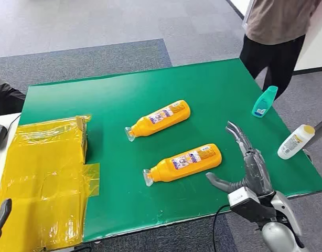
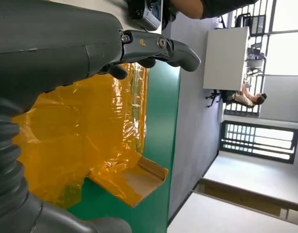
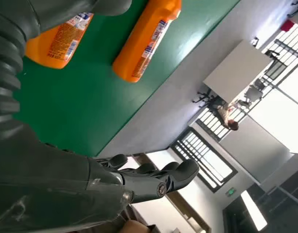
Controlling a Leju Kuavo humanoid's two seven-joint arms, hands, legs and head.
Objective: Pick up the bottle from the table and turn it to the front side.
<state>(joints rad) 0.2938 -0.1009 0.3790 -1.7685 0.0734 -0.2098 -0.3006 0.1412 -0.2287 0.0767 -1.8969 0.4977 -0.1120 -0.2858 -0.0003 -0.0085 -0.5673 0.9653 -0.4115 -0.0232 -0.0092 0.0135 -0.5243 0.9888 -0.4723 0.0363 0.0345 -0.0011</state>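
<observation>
Two bottles are laid on their sides near the middle of the counter [image 1: 111, 100], the far bottle [image 1: 159, 118] set behind the near bottle [image 1: 183, 163], apart and roughly parallel, caps to the left. A wrapped box [image 1: 44, 173] is placed at the left end. A small bottle [image 1: 265, 102] and, nearer, a capped bottle [image 1: 296, 141] stand upright at the right edge. The right hand [image 1: 246, 163] is held just right of the near bottle, not touching.
</observation>
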